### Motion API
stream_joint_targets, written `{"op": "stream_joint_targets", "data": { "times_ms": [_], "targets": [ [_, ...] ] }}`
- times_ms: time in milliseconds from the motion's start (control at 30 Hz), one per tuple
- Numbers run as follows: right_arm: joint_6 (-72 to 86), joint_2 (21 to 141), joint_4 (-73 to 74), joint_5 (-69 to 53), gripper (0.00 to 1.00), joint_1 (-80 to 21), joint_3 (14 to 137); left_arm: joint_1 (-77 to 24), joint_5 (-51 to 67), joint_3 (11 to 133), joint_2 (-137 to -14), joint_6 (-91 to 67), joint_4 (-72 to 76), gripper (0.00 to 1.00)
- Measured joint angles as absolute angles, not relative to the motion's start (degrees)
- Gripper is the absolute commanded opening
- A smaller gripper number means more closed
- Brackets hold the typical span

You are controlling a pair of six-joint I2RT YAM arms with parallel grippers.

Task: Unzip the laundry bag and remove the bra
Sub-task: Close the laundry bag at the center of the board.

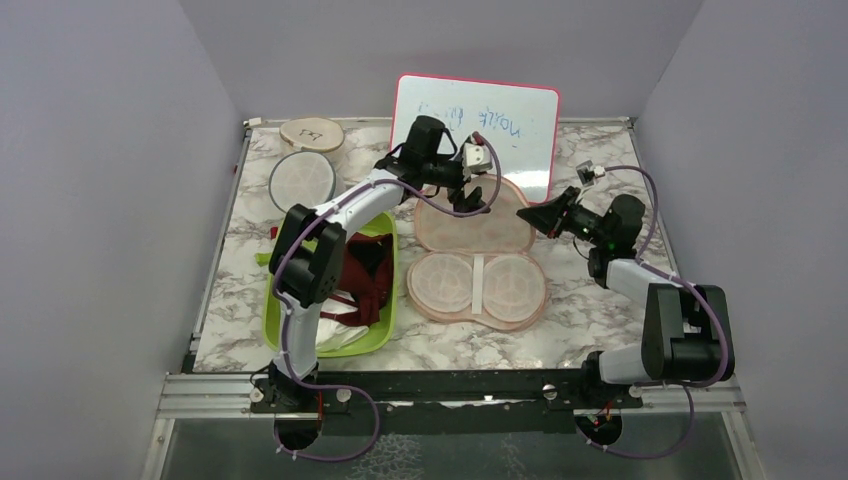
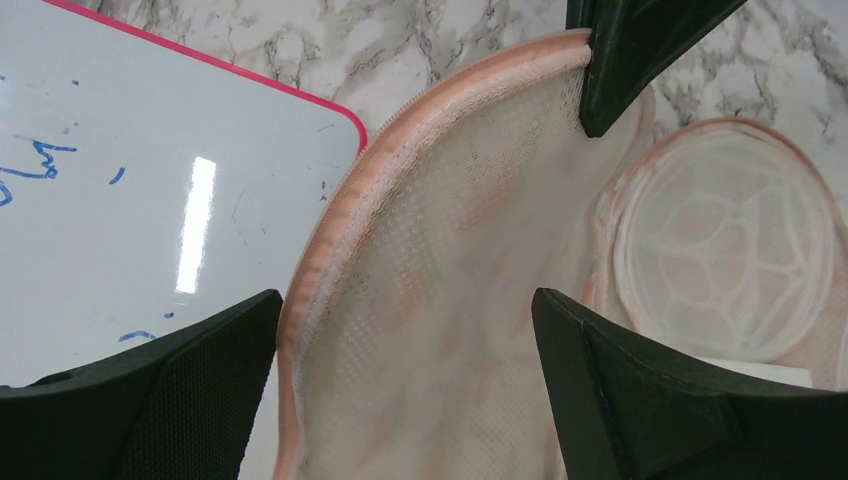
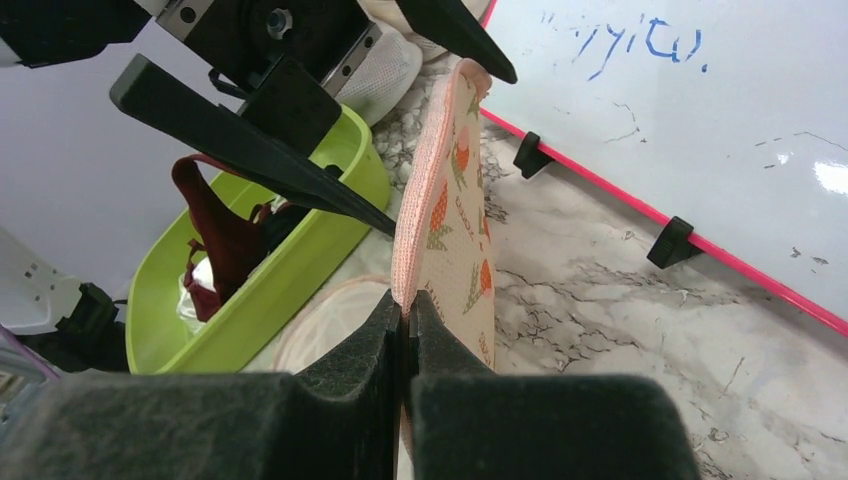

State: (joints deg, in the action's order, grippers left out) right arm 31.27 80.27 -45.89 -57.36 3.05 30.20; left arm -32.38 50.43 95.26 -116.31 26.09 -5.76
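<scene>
Now, laundry bag (image 3: 455, 230) edge tight between right pincer (image 3: 405, 305) tips (left pincer (image 2: 405, 300) wide, over it).

my left arm (image 1: 335, 212) and right arm (image 1: 628, 275) wear white shells between chunky black joint blocks, and a purple cable (image 1: 497, 178) trails along each from base to wrist. my left gripper (image 2: 405, 300) has broad black wedge fingers (image 2: 170, 400) with pebbled pads; my right gripper (image 3: 405, 305) is matte black too. silver screws (image 3: 188, 12) stud the left gripper's black mount
</scene>
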Motion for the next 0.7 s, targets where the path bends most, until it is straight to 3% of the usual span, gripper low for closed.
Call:
{"op": "stream_joint_targets", "data": {
  "times_ms": [267,333,567,700],
  "targets": [
    [31.31,80.14,-45.93,-58.13,0.01,3.05,30.20,-31.94,51.57,102.67,-121.62,32.53,-10.92,0.90],
    [31.31,80.14,-45.93,-58.22,0.01,3.05,30.20,-31.79,51.62,102.72,-121.93,33.21,-12.14,0.86],
    [31.31,80.16,-45.93,-58.22,0.03,3.05,30.17,-30.22,52.66,102.72,-122.56,33.01,-14.41,0.42],
    [31.29,80.25,-45.84,-58.15,0.11,3.05,30.17,-29.82,52.21,101.89,-122.13,31.64,-14.20,0.09]
  ]
}}
